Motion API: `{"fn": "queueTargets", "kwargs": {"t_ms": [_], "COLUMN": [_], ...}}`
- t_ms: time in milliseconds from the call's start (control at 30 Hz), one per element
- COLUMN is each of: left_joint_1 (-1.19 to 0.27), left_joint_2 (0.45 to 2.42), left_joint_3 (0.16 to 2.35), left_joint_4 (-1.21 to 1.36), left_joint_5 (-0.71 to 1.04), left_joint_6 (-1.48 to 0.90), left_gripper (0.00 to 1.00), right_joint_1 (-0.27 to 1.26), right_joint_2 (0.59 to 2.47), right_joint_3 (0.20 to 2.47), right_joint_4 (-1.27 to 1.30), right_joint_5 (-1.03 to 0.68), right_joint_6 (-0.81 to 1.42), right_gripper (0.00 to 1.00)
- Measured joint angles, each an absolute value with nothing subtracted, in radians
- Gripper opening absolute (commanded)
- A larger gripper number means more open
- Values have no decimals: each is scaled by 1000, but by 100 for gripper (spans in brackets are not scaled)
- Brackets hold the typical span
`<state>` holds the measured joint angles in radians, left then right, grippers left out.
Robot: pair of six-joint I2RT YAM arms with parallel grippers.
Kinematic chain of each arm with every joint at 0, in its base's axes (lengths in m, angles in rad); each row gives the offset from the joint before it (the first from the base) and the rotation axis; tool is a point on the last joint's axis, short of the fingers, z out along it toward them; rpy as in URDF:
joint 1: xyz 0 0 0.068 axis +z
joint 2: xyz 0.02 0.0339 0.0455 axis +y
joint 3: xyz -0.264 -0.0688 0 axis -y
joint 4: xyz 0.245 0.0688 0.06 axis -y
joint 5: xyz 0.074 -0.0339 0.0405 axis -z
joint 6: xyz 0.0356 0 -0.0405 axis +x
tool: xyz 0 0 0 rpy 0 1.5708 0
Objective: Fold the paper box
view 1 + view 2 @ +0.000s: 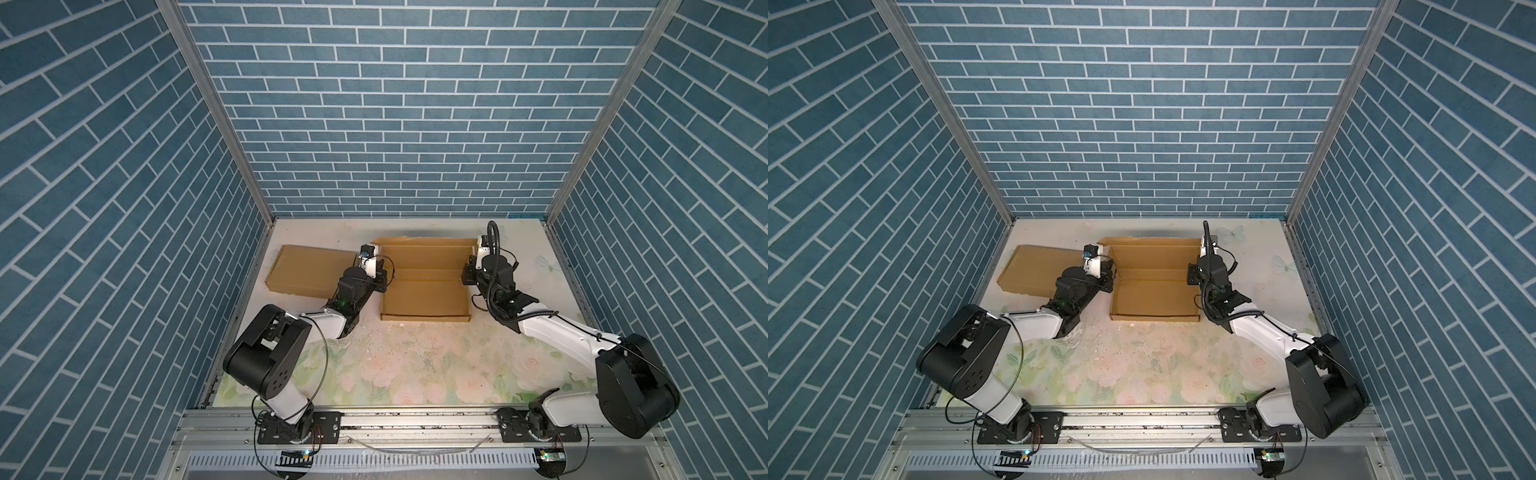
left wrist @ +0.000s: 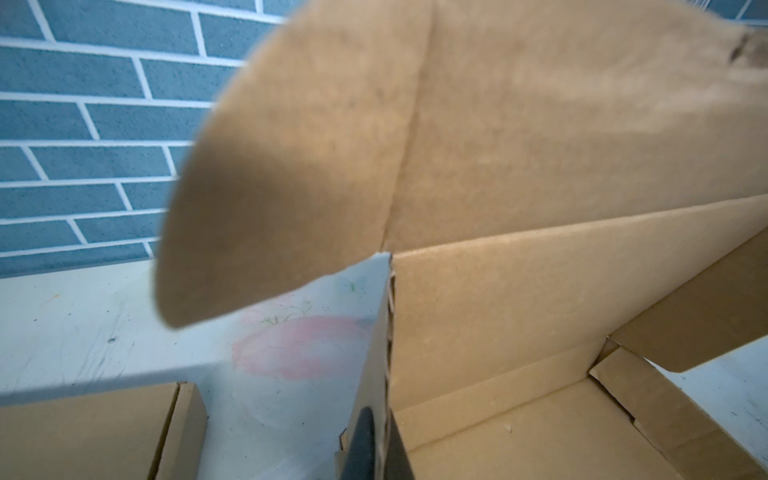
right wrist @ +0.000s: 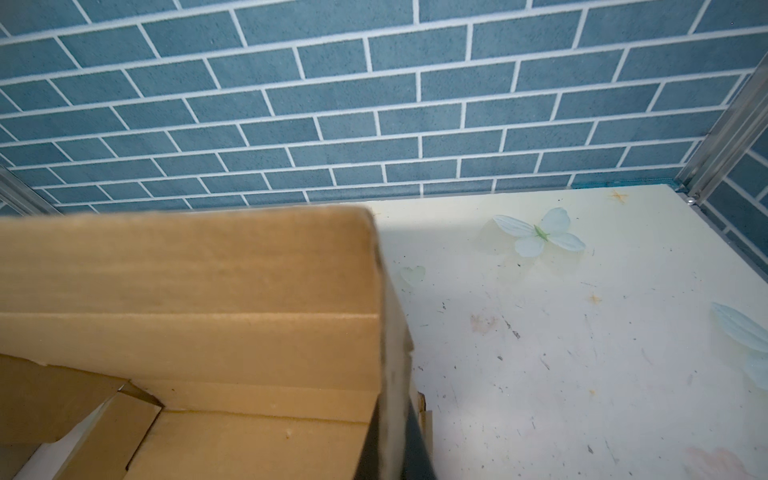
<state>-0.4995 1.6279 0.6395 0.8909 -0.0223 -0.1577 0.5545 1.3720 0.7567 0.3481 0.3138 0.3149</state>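
Note:
The brown paper box (image 1: 424, 295) (image 1: 1154, 297) lies open at the table's back centre, with its lid (image 1: 428, 242) standing up along the far side. My left gripper (image 1: 381, 283) (image 1: 1109, 282) is shut on the box's left side wall (image 2: 376, 374); in the left wrist view the left gripper (image 2: 380, 440) has a dark finger on each face of the wall. My right gripper (image 1: 467, 276) (image 1: 1192, 275) is shut on the right side wall (image 3: 395, 353), and the right wrist view shows the right gripper (image 3: 392, 444) pinching it the same way. The lid's rounded tab (image 2: 270, 187) hangs outward.
A second, closed cardboard box (image 1: 309, 270) (image 1: 1038, 270) (image 2: 83, 432) lies flat to the left, partly under my left arm. Blue brick walls (image 1: 395, 124) enclose the table on three sides. The floral tabletop (image 1: 415, 365) stretches toward the front rail.

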Motion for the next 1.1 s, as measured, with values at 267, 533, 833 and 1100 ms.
{"fn": "queueTargets", "kwargs": {"t_ms": [267,533,833,1100], "left_joint_1": [-527,-562,-579,-589], "left_joint_2": [1639,1694,1705,1705], "left_joint_3": [623,577,482,430], "left_joint_4": [933,1053,1177,1245], "left_joint_5": [-62,-105,-94,-87], "left_joint_6": [-169,-174,-172,-122], "left_gripper": [2,2,2,2], "right_joint_1": [572,597,613,611], "right_joint_2": [1367,1353,1272,1166], "right_joint_3": [704,657,577,545], "right_joint_4": [417,448,433,316], "right_joint_5": [338,383,371,255], "right_joint_6": [355,380,388,355], "right_gripper": [0,0,0,27]}}
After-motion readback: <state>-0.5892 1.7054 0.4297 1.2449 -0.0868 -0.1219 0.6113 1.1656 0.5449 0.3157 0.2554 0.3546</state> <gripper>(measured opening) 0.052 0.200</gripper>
